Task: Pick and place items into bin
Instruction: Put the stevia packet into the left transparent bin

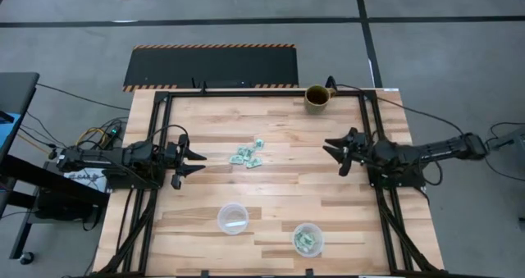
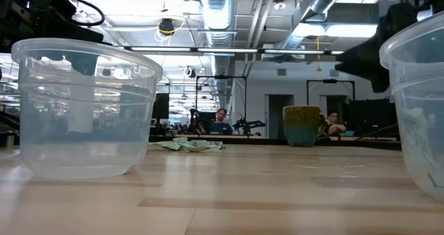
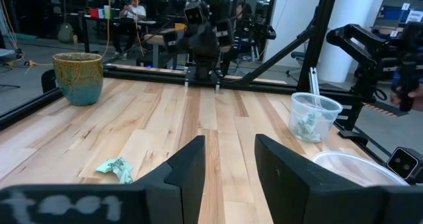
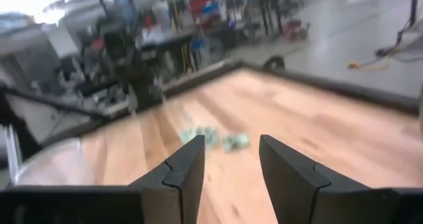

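The items, a small heap of pale mint-green pieces (image 1: 248, 155), lie on the wooden table's middle; they also show in the left wrist view (image 3: 115, 169), the right wrist view (image 4: 215, 139) and the low view (image 2: 189, 145). A clear round bin (image 1: 308, 239) near the front edge holds several such pieces. My left gripper (image 1: 197, 161) hangs level at the table's left side, open and pointing at the heap. My right gripper (image 1: 332, 153) hangs level at the right side, open, also pointing toward the heap. Nothing is between either pair of fingers (image 3: 230, 161) (image 4: 231, 161).
A second clear round cup (image 1: 232, 219) stands empty at the front, left of the filled one. A brown-green mug (image 1: 317, 96) stands at the far edge. Black frame rails run along both sides. Bare wood lies between the two grippers and the heap.
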`<act>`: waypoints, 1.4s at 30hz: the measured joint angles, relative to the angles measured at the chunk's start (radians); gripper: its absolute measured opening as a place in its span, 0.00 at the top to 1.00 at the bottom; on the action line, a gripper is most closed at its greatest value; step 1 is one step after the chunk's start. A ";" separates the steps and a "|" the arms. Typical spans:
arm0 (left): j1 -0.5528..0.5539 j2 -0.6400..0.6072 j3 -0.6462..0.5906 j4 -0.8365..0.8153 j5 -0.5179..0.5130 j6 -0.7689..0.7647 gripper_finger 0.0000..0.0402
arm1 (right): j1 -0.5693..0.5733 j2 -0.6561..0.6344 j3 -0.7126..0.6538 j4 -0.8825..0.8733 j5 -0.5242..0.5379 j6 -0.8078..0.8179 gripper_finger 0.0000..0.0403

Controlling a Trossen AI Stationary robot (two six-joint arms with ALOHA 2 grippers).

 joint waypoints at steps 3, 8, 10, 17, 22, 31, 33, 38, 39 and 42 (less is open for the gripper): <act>0.000 0.000 0.000 0.000 0.000 0.000 0.70 | 0.022 0.000 0.000 -0.066 0.000 0.000 0.66; 0.000 0.000 0.000 0.000 0.000 0.000 0.70 | 0.042 0.000 0.000 -0.127 -0.001 0.000 0.65; 0.000 0.000 0.000 0.000 0.000 0.000 0.70 | 0.046 0.000 0.000 -0.135 -0.001 0.000 0.66; 0.000 0.000 0.000 0.000 -0.001 0.000 0.70 | 0.046 0.000 0.000 -0.136 -0.001 0.000 0.67; 0.000 0.000 0.000 0.011 -0.005 0.038 0.70 | 0.046 0.000 0.000 -0.137 -0.001 0.000 0.66; 0.000 0.000 0.000 0.116 -0.094 -0.506 0.70 | 0.046 0.000 0.000 -0.138 -0.001 0.000 0.66; 0.000 0.000 0.000 0.118 -0.184 -0.519 0.70 | 0.046 0.000 0.000 -0.138 -0.001 0.001 0.66; 0.000 0.000 0.000 0.152 -0.348 -0.699 0.70 | 0.046 0.000 0.000 -0.138 -0.001 0.001 0.66; 0.000 0.000 0.000 0.157 -0.373 -0.742 0.70 | 0.046 0.000 0.000 -0.138 -0.001 0.001 0.66; 0.017 0.000 0.001 0.237 -0.415 -0.779 0.70 | 0.046 0.000 0.000 -0.139 -0.001 0.001 0.67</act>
